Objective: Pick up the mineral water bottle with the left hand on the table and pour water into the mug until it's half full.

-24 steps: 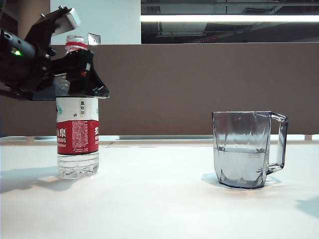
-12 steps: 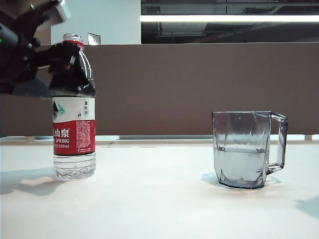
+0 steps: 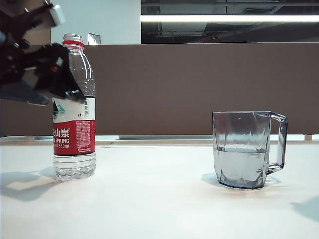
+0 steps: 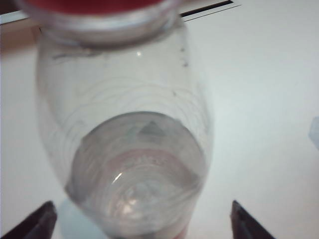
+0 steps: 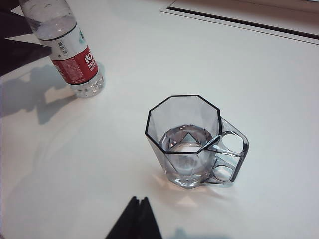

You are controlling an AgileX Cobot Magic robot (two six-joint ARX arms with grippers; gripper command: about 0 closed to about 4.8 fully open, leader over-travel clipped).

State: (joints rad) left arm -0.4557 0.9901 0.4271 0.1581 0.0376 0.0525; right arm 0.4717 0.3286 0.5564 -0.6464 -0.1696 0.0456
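- The left hand point(image 3: 42, 74) is seen at the far left of the exterior view, level with the shoulder of the mineral water bottle point(image 3: 75, 107). Its jaws are spread wide and nothing is gripped; in the left wrist view only the two dark fingertips point(image 4: 35, 224) show, well apart on either side of the bottle point(image 4: 129, 149).
- Compared with a second ago, the left hand has been drawn back toward the left edge, so that far more of the bottle's neck and shoulder is now uncovered. The bottle itself has shifted slightly leftward since then and now stands upright on the tabletop point(image 3: 159, 199), uncapped, with its red neck ring showing.
- This is judged to mean that the bottle has been set down and let go, and that the arm is being withdrawn.
- Well to the right of the bottle, the mug point(image 3: 246, 149) stands on the tabletop with its handle turned right. Its water level is unchanged over the last second and lies at roughly half its height, so the pour appears to be done.
- The right gripper point(image 5: 135, 221) is held above the tabletop near the mug, off the exterior view; its dark fingertips appear pressed together, with nothing between them.
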